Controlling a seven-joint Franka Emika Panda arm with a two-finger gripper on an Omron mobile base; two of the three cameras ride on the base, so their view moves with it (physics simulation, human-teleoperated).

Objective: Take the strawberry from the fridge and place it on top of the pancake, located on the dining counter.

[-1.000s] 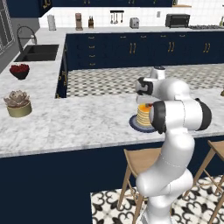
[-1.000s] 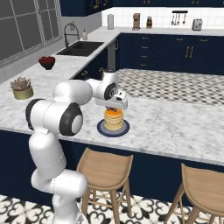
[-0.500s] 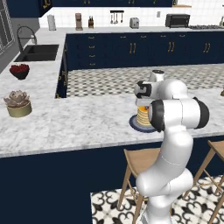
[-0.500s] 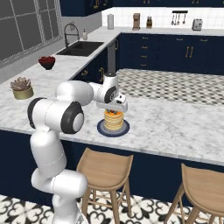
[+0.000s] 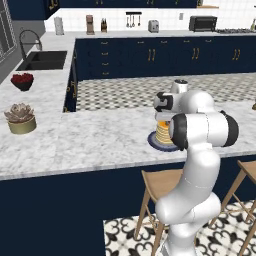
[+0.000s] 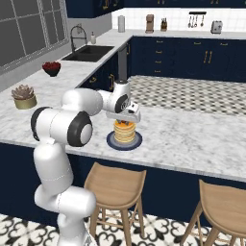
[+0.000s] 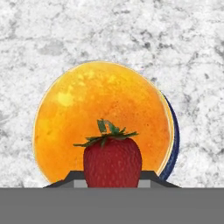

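Note:
The strawberry, red with a green leafy cap, sits between my gripper's dark fingertips, which are shut on it. Directly beneath it lies the golden-orange pancake on its dark plate. From the base views, my gripper hangs just above the pancake stack on the marble dining counter. The berry is too small to make out there. The fridge is out of view.
A potted succulent and a dark bowl of red fruit stand on the counter's left part, with a sink behind. Wooden stools stand under the counter's near edge.
The hand has sunk a little toward the pancake stack, still holding the strawberry. Nothing else moved.

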